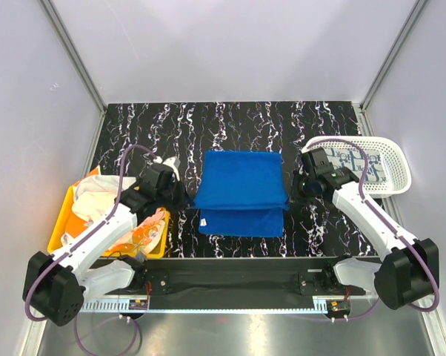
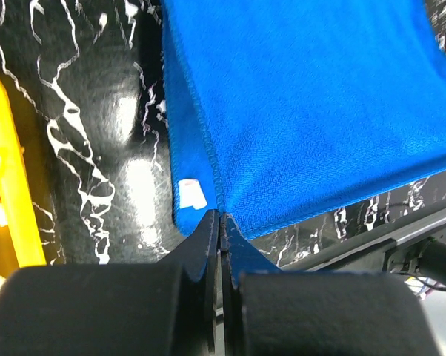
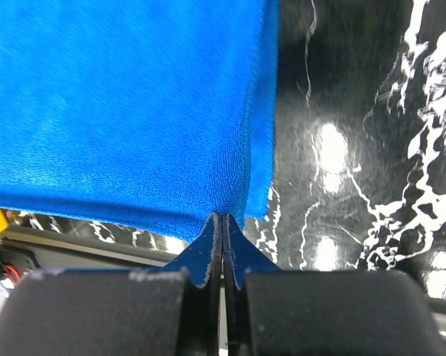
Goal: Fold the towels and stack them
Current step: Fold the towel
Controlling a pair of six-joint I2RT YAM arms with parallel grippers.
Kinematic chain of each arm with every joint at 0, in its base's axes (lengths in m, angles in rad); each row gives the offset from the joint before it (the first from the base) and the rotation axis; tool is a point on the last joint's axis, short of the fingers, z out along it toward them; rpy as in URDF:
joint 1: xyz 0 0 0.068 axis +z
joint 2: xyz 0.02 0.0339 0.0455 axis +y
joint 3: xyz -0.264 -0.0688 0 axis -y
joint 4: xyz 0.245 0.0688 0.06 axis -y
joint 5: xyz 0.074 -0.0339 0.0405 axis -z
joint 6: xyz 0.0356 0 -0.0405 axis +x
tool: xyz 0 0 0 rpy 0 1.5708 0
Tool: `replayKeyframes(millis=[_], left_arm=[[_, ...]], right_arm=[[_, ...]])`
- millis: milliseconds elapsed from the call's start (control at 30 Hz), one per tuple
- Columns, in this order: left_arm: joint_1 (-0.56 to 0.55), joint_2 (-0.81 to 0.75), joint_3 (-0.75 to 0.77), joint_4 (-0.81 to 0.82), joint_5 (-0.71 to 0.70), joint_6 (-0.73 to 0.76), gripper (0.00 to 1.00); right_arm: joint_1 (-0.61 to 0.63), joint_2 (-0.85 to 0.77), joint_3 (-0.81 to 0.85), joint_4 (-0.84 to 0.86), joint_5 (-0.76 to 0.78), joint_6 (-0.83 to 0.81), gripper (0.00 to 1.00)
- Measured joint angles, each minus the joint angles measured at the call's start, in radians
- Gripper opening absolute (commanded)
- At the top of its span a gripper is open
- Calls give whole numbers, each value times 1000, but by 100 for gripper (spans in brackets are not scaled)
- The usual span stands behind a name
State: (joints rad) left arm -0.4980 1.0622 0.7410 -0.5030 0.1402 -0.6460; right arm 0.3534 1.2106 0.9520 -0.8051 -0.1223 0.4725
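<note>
Left gripper [image 1: 190,200] and right gripper [image 1: 290,194] each clamp a near corner of the blue towel [image 1: 240,185] at table centre.
The top view alone takes in the black marbled table [image 1: 134,126], the yellow bin [image 1: 60,222] of heaped towels [image 1: 97,194] at 8 o'clock and the white basket [image 1: 397,159] at 3 o'clock. Only the wrist views show the jaws pressed together on cloth. In the left wrist view, a white tag [image 2: 191,194] lies just beside them.
</note>
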Motion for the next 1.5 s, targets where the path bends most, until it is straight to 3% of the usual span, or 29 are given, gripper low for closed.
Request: replayKeyframes(millis=[600,767,867,1033,1267,1500], left_arm=[[-79,75,-189,134,18,-61,2],[-98,95,-231,163,21,-81,21],[-101,91,-245,166,23,-89,41],[-101,39,-241,132,19,-86,45],[-88,34,-87,38,-22,-48,46],[-19,269,138,67,-30,9,35]], right_arm=[[4,60,-251,156,-63,76,3],[6,50,-263,158,-62,95,10],[6,21,-263,157,-60,106,26],[6,-40,-262,146,-55,115,38],[6,-59,-194,93,-8,111,44],[7,97,-53,119,32,84,41]])
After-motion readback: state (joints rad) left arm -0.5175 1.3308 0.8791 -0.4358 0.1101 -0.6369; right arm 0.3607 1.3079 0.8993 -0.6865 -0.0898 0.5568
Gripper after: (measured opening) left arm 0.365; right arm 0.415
